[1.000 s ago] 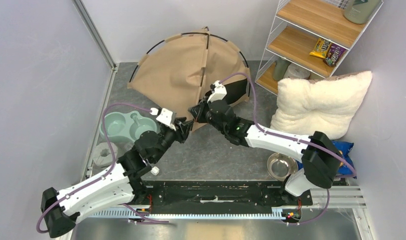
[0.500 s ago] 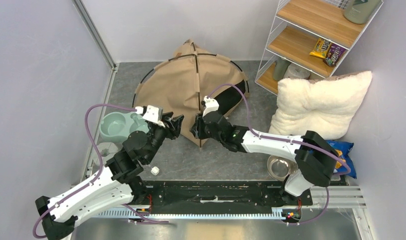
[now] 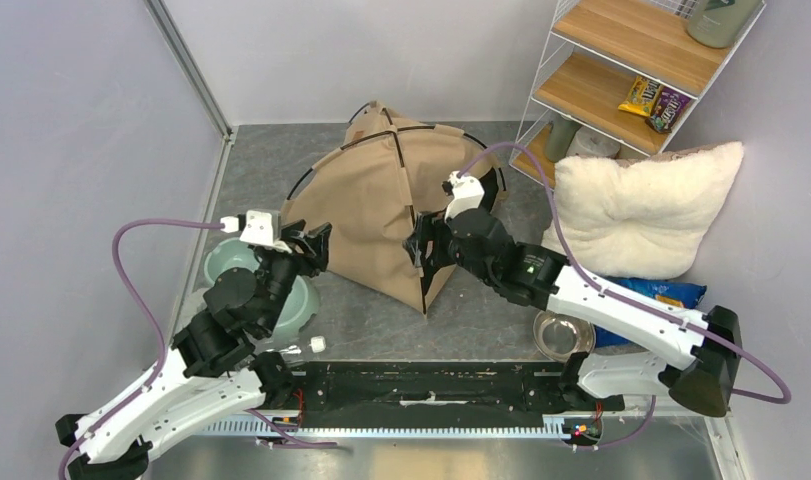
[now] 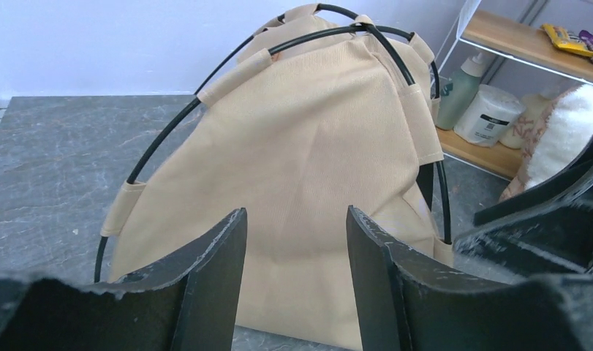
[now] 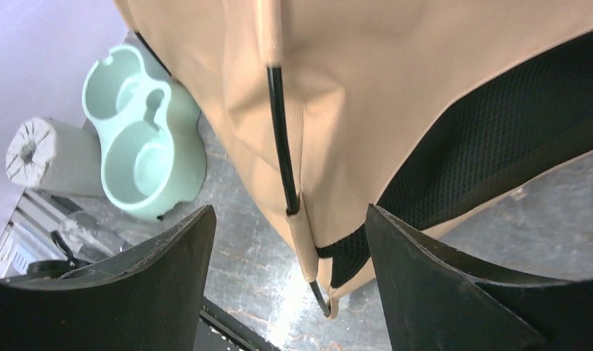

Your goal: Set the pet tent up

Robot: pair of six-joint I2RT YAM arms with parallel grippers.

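Note:
The pet tent [image 3: 381,205] stands as a tan fabric dome with thin black poles crossing at its top, on the grey floor at the back centre. My left gripper [image 3: 314,245] is open beside its left edge, apart from the fabric; in the left wrist view the pet tent [image 4: 308,168] fills the gap beyond the empty fingers [image 4: 220,270]. My right gripper [image 3: 419,250] is open at the tent's front right, above the corner where a black pole [image 5: 282,153] runs into a fabric sleeve. The black mesh base [image 5: 469,146] shows there. Nothing is held.
A mint double pet bowl [image 3: 243,268] and a grey roll [image 3: 203,305] lie left of the tent. A fluffy white pillow [image 3: 636,205] leans at the right, with a wire shelf [image 3: 631,70] behind it. A steel bowl [image 3: 561,335] and blue bag [image 3: 661,292] sit near my right arm.
Both grippers have let go of the tent and opened. The tent has sprung from a flat fan shape into a standing dome. My left arm drew back left, my right arm shifted right.

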